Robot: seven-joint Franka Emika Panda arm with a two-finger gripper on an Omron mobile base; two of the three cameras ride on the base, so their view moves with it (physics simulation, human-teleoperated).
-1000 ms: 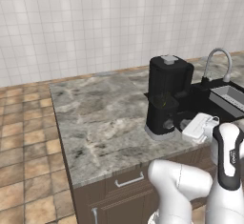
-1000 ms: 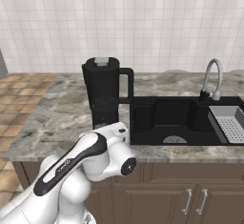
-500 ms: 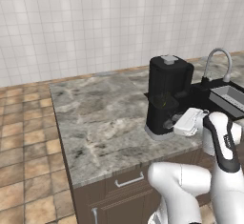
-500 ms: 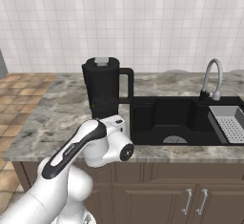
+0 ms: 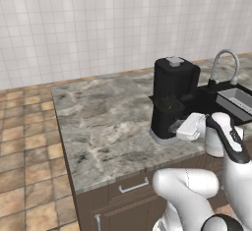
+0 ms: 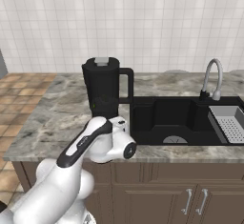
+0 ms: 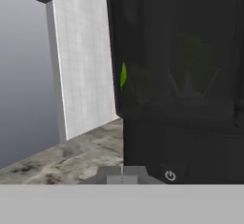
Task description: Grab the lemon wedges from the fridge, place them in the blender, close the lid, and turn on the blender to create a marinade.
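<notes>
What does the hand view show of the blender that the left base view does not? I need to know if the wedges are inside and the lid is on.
Hand view alone: a power symbol on the base. Left base view alone: the lid seated on the jar, the gripper at the blender's base, the sink beyond. Both: yellow-green lemon wedges behind the dark jar wall, fainter in the left base view, and the blender standing on the marble counter.

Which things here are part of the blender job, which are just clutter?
Job: blender, lid on the jar, lemon wedges seen greenish through the jar wall, gripper at the blender's base.
Bystanders: sink, faucet, dish rack.
</notes>
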